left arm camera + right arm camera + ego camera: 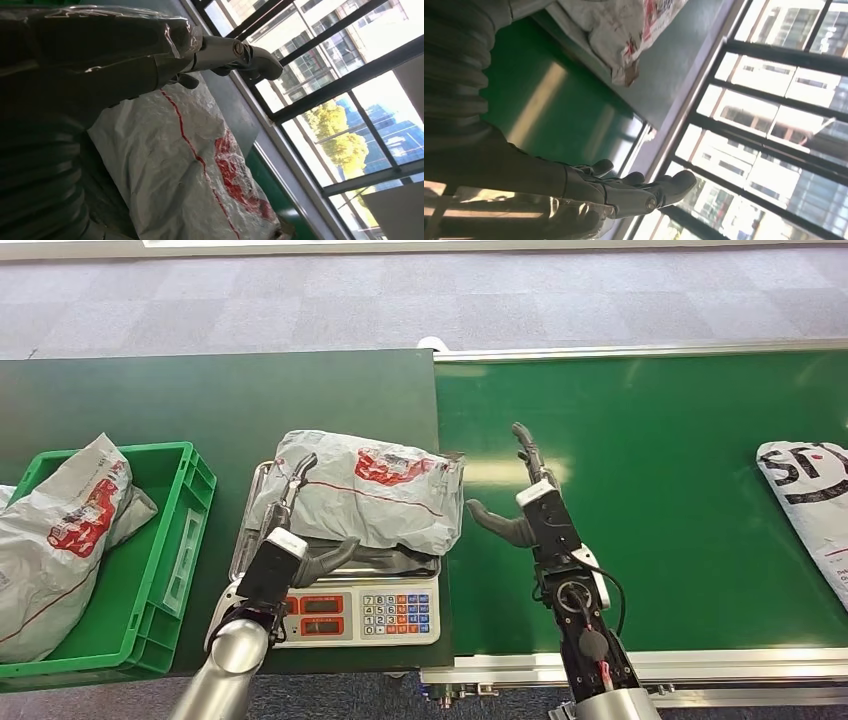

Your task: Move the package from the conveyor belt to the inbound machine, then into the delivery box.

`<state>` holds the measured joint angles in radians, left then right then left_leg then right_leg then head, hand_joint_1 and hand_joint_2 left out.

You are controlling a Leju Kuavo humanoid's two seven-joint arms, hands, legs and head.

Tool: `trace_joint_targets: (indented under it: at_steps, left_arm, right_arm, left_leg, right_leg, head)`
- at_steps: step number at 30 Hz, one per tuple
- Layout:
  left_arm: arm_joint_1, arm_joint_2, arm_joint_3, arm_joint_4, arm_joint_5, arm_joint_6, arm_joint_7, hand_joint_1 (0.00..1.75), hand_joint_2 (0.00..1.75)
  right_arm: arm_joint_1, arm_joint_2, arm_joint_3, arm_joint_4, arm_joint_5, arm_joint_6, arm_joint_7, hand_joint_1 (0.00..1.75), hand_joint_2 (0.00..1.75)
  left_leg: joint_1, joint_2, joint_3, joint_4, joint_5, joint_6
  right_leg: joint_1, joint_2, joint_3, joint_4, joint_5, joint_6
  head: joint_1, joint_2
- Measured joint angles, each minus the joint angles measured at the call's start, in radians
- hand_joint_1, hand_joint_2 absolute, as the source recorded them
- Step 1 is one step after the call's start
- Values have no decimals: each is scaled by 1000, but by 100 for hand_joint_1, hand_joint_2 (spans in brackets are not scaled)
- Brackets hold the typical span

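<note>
A grey package [365, 490] with red print lies on the metal tray of the weighing scale [360, 615], the inbound machine, just left of the green conveyor belt [650, 490]. My left hand [290, 540] is at the package's near left side. Its fingers stretch along the bag's left edge and its thumb points under the near edge, gripping nothing. In the left wrist view those fingers [235, 52] reach out straight above the package [190, 185]. My right hand [525, 505] hovers open over the belt, a little right of the package [624, 30], its thumb pointing toward it.
A green crate [190, 530] stands at the left, with another grey package [60, 540] inside it. A white package with black print [815, 500] lies on the belt at the far right. The belt's metal rail [700, 665] runs along the near edge.
</note>
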<state>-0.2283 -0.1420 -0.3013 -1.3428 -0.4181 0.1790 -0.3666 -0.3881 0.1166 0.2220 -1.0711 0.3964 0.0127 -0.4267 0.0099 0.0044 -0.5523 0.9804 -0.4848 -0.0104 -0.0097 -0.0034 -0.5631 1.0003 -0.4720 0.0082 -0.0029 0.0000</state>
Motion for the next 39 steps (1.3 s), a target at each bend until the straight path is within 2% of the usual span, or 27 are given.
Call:
trace_joint_targets:
  at_steps: [6, 11, 12, 15, 16, 18, 23, 31, 39]
  left_arm:
    - [-50, -13, 4, 150, -198, 62, 123, 0, 175]
    - [-98, -19, -19, 267, -523, 109, 342, 0, 175]
    - [-114, -21, -25, 287, -579, 108, 381, 12, 175]
    - [-159, -28, -37, 335, -678, 96, 454, 130, 175]
    - [-169, -30, -40, 348, -698, 92, 468, 159, 175]
    - [-180, -33, -43, 368, -724, 86, 482, 166, 175]
    - [-182, -38, -40, 387, -733, 76, 468, 165, 175]
    - [-182, -39, -13, 387, -657, 41, 384, 162, 175]
    - [-157, -40, 12, 354, -506, 14, 272, 169, 175]
  right_arm:
    - [210, -27, -16, -315, 12, -47, -4, 0, 175]
    - [350, -31, -13, -468, 2, -45, -35, 0, 175]
    - [370, -30, -12, -489, 0, -45, -38, 0, 175]
    - [411, -25, -8, -535, -5, -45, -41, 0, 175]
    - [421, -22, -7, -546, -7, -45, -41, 0, 175]
    - [435, -18, -7, -560, -11, -45, -41, 0, 175]
    - [462, -10, -7, -582, -3, -44, -41, 0, 175]
    - [485, 0, -7, -598, 10, -47, -41, 0, 175]
    - [499, 3, -8, -600, 11, -49, -39, 0, 175]
  left_leg:
    - [0, 1, 0, 0, -1, 0]
    - [0, 0, 0, -1, -1, -1]
    - [0, 0, 1, -1, -1, -1]
    - [0, 0, 5, -1, -1, 0]
    - [0, 0, 6, -1, -2, 0]
    - [0, 1, 7, -1, -2, 0]
    - [0, 0, 11, -1, -1, -1]
    - [0, 0, 11, -1, -1, -1]
    - [0, 0, 11, -1, -1, 0]
  right_leg:
    - [0, 0, -1, 0, 0, 0]
    - [0, 0, 1, 0, 0, 0]
    - [0, -1, 2, 0, -1, 0]
    - [0, -1, 7, 0, -1, 0]
    - [0, -1, 8, -1, -1, 0]
    - [0, -1, 10, -1, -1, 0]
    - [0, -1, 12, -1, -1, 0]
    - [0, -1, 13, -1, -1, 0]
    - [-1, -1, 12, -1, -1, 0]
  head:
    - [0, 0]
    - [0, 0]
    - [0, 0]
    - [0, 0]
    - [0, 0]
    - [0, 0]
    - [0, 0]
    - [0, 0]
    - [0, 0]
